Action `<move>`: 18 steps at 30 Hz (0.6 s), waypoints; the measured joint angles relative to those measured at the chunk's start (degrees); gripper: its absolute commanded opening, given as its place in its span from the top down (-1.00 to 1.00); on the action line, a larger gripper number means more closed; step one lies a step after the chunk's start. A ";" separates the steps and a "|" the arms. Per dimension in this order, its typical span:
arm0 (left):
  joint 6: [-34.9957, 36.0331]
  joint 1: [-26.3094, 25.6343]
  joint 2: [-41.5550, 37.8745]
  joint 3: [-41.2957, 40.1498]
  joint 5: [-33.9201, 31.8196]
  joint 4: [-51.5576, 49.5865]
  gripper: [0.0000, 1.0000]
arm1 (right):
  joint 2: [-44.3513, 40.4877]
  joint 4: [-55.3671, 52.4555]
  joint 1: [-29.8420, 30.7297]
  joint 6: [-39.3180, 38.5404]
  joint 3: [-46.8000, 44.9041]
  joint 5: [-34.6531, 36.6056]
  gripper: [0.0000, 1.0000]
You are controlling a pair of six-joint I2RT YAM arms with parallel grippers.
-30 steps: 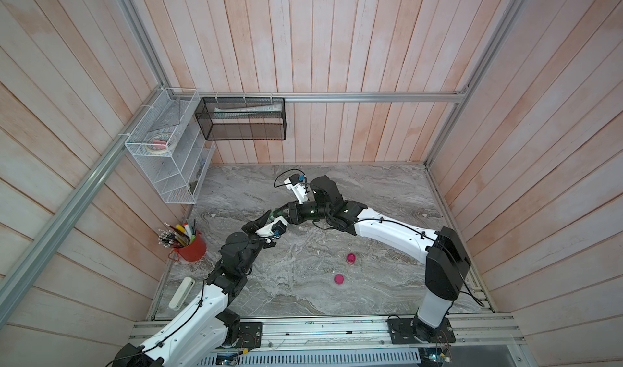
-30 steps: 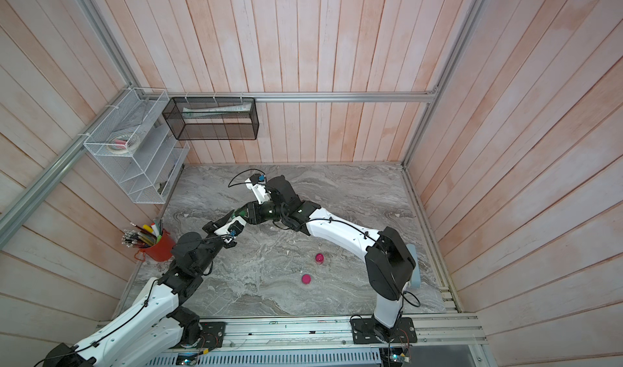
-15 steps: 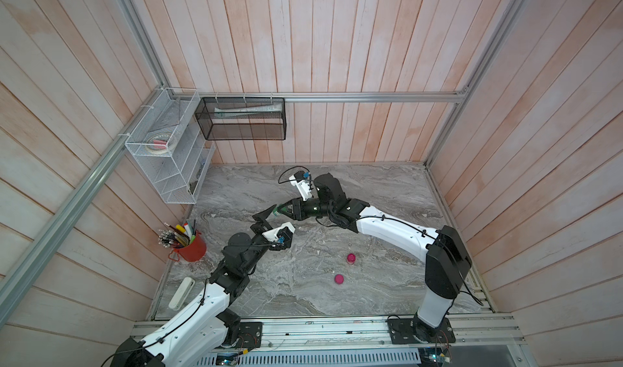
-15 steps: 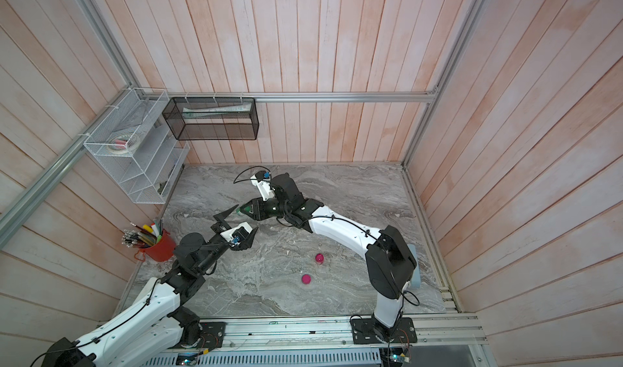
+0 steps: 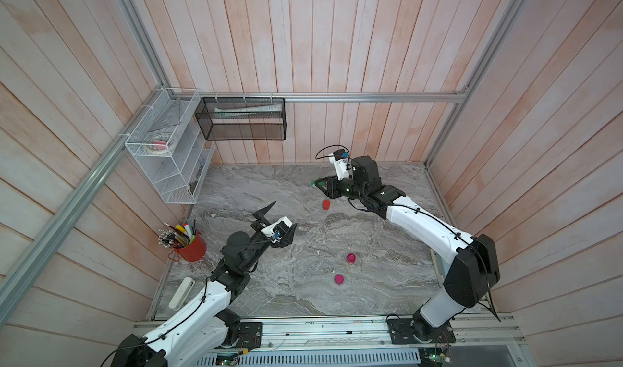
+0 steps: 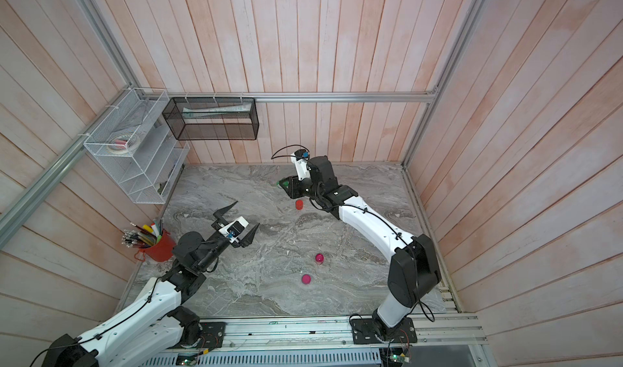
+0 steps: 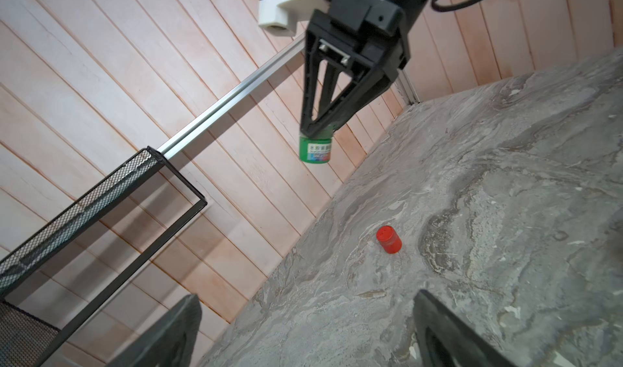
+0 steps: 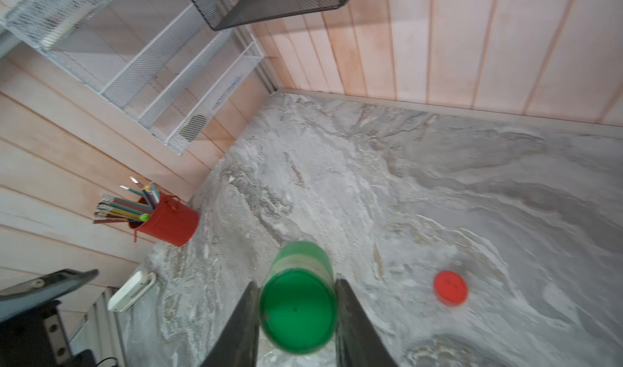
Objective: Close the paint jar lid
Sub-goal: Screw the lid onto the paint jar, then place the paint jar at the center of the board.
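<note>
A small green paint jar (image 7: 316, 149) with a white label hangs in the air over the back of the table. My right gripper (image 7: 317, 132) is shut on its green lid (image 8: 298, 311), which sits on the jar. The jar (image 5: 316, 183) (image 6: 282, 182) shows small at the fingertips in both top views. My left gripper (image 5: 282, 216) (image 6: 247, 213) (image 7: 308, 296) stands wide open with nothing between its fingers. It is well to the front left of the jar, pointing toward it.
A red jar (image 5: 325, 205) (image 7: 389, 240) stands on the marble table just below the right gripper. Two pink jars (image 5: 351, 258) (image 5: 339, 279) sit nearer the front. A red pencil cup (image 5: 190, 249), a white wire rack (image 5: 168, 156) and a black mesh basket (image 5: 242, 119) line the left and back walls.
The left gripper has opened, let go of the green jar and stayed nearly in place. The right gripper has carried the jar up and toward the back right.
</note>
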 measured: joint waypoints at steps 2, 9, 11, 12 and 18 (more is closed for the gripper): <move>-4.57 0.35 3.08 3.43 0.24 -1.46 -1.00 | -0.04 -1.49 -1.46 -1.77 -1.31 2.32 0.85; -13.20 0.81 10.27 9.07 7.80 -4.72 -1.00 | 2.40 -5.68 -6.08 -5.44 -7.52 9.33 0.86; -13.86 0.81 9.99 8.35 9.35 -4.68 -1.00 | 3.61 -6.05 -6.99 -6.03 -8.79 10.73 0.86; -13.99 0.81 9.68 7.78 9.92 -4.33 -1.00 | 4.26 -6.25 -7.34 -6.27 -9.25 11.37 0.86; -15.04 0.81 9.55 6.97 13.38 -4.46 -1.00 | 10.54 -6.54 -7.78 -8.00 -8.72 13.84 0.88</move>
